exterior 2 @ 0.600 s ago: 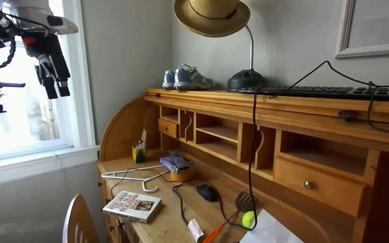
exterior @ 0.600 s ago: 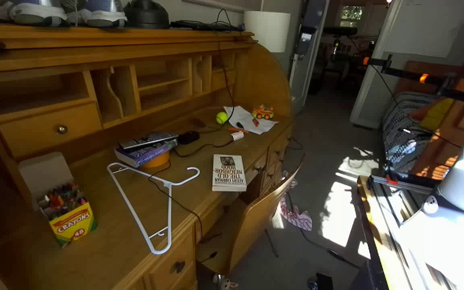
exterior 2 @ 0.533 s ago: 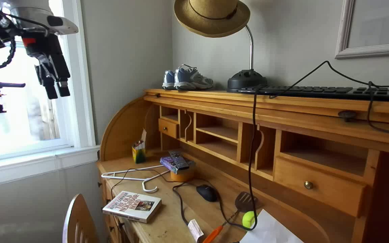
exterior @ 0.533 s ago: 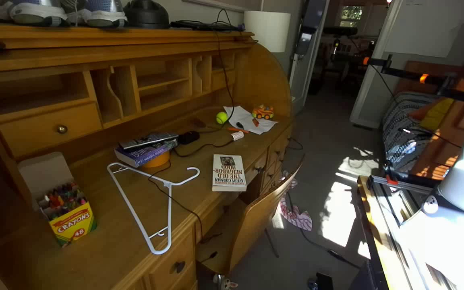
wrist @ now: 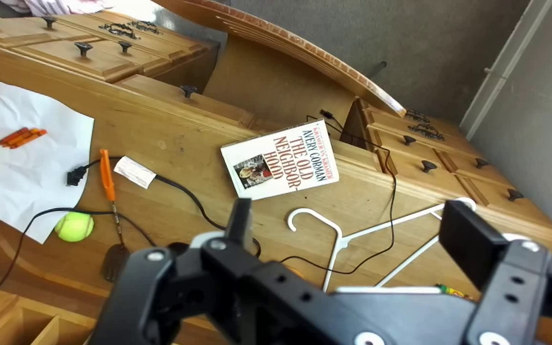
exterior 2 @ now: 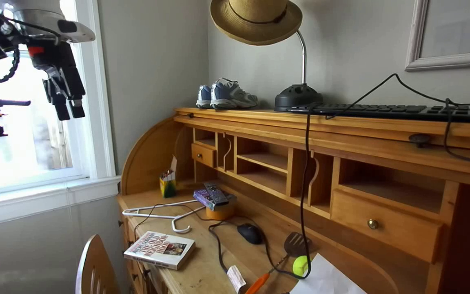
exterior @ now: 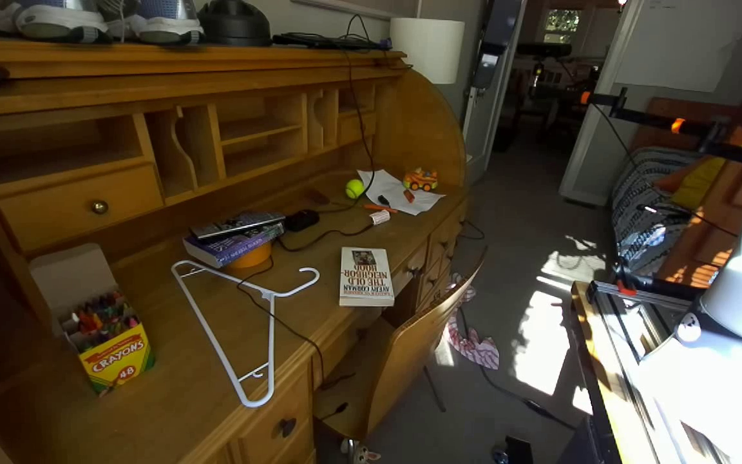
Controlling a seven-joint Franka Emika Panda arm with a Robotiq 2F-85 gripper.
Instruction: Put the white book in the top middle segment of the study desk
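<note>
The white book (exterior: pixel 366 278) lies flat near the front edge of the study desk (exterior: pixel 171 412), cover up. It also shows in an exterior view (exterior 2: pixel 160 249) and in the wrist view (wrist: pixel 281 160). The top middle segment (exterior 2: pixel 264 149) is the upper shelf of the central compartment in the hutch; it also shows in an exterior view (exterior: pixel 258 117) and looks empty. My gripper (exterior 2: pixel 70 111) hangs high, by the window, well above the desk. In the wrist view the gripper (wrist: pixel 350 223) has its fingers wide apart with nothing between them; the book lies below, beyond the left fingertip.
A white hanger (exterior: pixel 272 322) with a dark cable, a purple book stack (exterior: pixel 236 241) and a crayon box (exterior: pixel 113 351) stand near the book. A black cable (exterior 2: pixel 304 183) hangs before the hutch. A chair (exterior 2: pixel 96 269) stands at the desk's front.
</note>
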